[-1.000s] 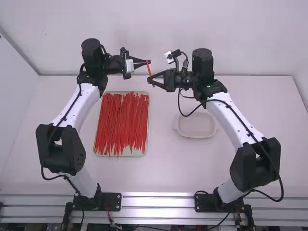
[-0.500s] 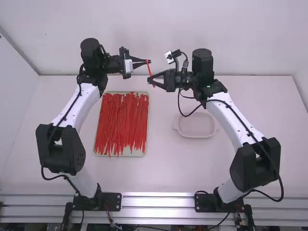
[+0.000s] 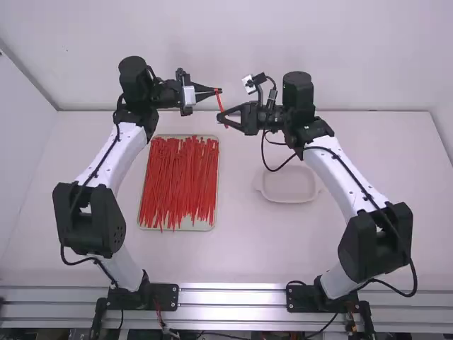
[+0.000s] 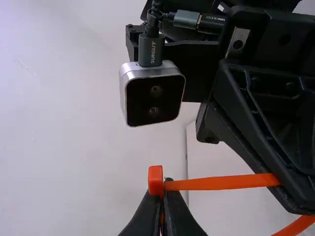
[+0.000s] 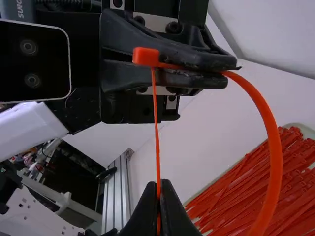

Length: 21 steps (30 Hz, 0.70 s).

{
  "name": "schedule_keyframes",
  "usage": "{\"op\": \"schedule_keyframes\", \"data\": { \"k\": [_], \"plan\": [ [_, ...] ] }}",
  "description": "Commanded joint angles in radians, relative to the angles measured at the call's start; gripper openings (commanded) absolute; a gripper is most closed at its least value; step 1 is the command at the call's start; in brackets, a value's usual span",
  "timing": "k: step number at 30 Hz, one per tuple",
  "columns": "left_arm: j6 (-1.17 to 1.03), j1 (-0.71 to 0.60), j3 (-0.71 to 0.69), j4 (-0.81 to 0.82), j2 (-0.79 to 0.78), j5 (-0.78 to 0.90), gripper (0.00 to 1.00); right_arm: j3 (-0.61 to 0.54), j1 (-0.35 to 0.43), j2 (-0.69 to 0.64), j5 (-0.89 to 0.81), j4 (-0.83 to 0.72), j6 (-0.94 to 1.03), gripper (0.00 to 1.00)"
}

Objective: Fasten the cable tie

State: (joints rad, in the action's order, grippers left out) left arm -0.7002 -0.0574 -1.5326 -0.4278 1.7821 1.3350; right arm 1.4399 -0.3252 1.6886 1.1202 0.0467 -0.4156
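Both arms hold one red cable tie (image 3: 221,106) in the air above the far middle of the table. My left gripper (image 3: 214,91) is shut on the tie just behind its square head (image 4: 155,179), seen up close as the left gripper (image 4: 161,196). My right gripper (image 3: 228,120) is shut on the tie's strap (image 5: 155,142), its fingertips pinching the thin tail as the right gripper (image 5: 158,189). The strap bends in a loop (image 5: 268,142) from the head round to the tail, which runs up beside the head (image 5: 145,55).
A tray (image 3: 215,227) full of loose red cable ties (image 3: 179,180) lies on the table left of the middle. A shallow white dish (image 3: 287,185) sits right of it, under the right arm. The table's near strip is bare.
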Motion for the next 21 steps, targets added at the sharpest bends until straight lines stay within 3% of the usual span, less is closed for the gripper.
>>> {"op": "schedule_keyframes", "data": {
  "k": [1,14,21],
  "plan": [
    [-0.003,0.005,-0.027,-0.003,0.006,0.019,0.02,-0.002,-0.001,-0.011,0.009,0.003,0.001,0.0],
    [-0.051,0.005,-0.027,0.038,0.006,0.02,0.02,-0.002,-0.001,-0.011,0.008,0.045,-0.008,0.0],
    [-0.055,-0.007,-0.027,0.027,0.006,0.098,0.02,-0.002,-0.001,-0.011,-0.021,0.055,-0.033,0.0]
  ]
}}
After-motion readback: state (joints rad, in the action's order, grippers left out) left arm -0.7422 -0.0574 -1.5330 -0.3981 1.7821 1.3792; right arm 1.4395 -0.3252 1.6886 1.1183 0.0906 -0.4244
